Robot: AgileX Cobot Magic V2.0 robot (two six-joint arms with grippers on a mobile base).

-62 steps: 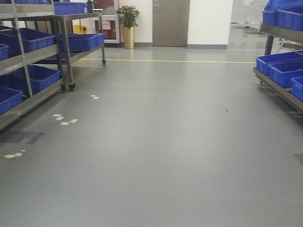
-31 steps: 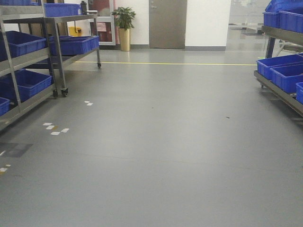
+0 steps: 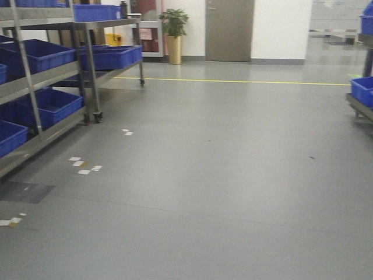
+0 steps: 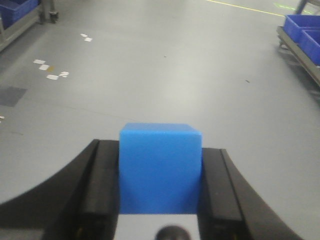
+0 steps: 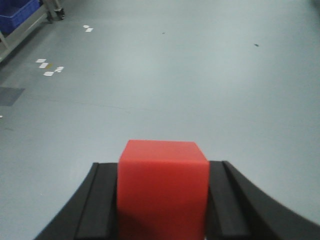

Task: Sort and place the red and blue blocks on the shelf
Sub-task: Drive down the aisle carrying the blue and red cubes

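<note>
The blue block (image 4: 160, 167) sits low in the centre of the left wrist view, pinched between the left arm's fingers (image 4: 102, 185), which are closed against two opposite flat faces. The red block (image 5: 162, 187) is held the same way at the bottom centre of the right wrist view, with the right arm's fingers (image 5: 100, 200) pressed onto its left and right sides. Both blocks stand square in the grip, top faces level, over bare grey floor (image 3: 221, 163).

The shelf (image 3: 46, 73) runs along the left edge of the front view, a steel rack with dark blue bins (image 3: 41, 55) on its tiers. It is well apart from both blocks, so the placing step is judged not yet begun; the robot looks to be between stops, with the rack to one side.

Both blocks look matte, plain and stiff, probably light, possibly foam or plastic. The flat parallel sides give the pads a broad, even hold, and the dull surface should resist slipping. The grip already falls where it ought to: on opposite faces, near the middle. A corner or edge hold would let a block twist. When set down, a flat bottom face should settle steadily on a level tier, less so on rollers.
</note>
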